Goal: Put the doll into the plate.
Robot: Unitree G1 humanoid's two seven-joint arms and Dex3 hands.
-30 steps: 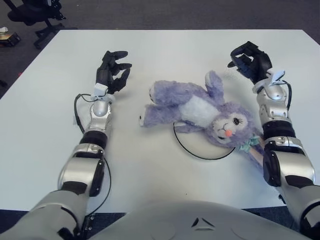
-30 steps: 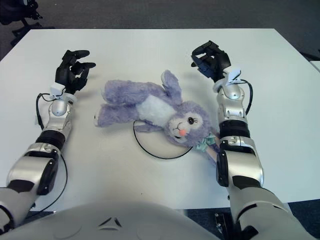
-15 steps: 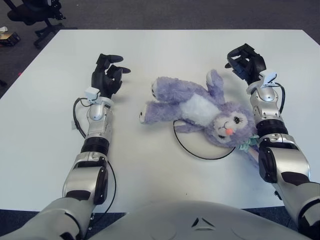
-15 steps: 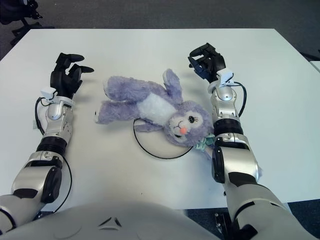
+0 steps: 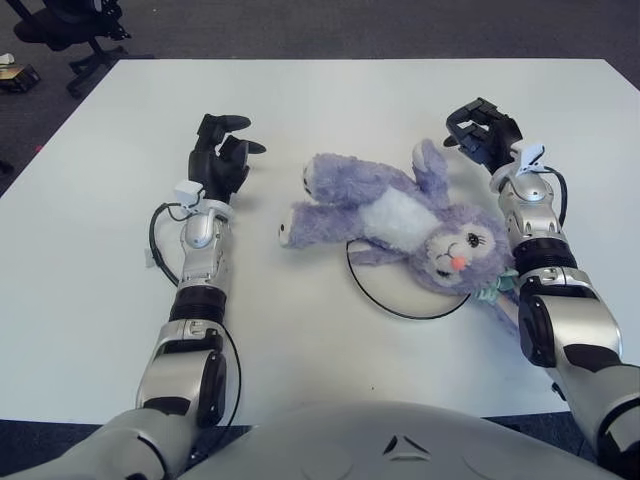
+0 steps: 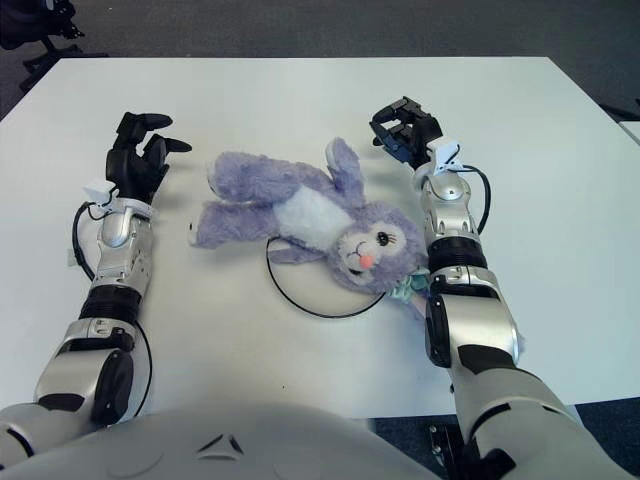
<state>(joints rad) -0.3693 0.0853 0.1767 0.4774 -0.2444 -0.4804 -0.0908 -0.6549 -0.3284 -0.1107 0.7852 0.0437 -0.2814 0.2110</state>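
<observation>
A purple plush rabbit doll [image 5: 395, 217] with a white belly lies on its back across the white table. Its head [image 5: 457, 250] and trunk cover much of a white plate [image 5: 400, 295] with a thin dark rim; its legs stick out past the plate to the left. My left hand [image 5: 220, 160] hovers left of the doll's feet, fingers spread and holding nothing. My right hand [image 5: 482, 130] is just right of the doll's raised arm [image 5: 428, 165], fingers loosely curled and holding nothing.
The white table [image 5: 330, 100] reaches to dark carpet at the back. An office chair base [image 5: 70, 30] stands at the far left corner, off the table. A small teal bow [image 5: 495, 285] sits by the doll's ear.
My left hand has drawn back and left, then eased a little towards the doll. My right hand has shifted left and closer to the doll's raised arm. The doll lies as before.
</observation>
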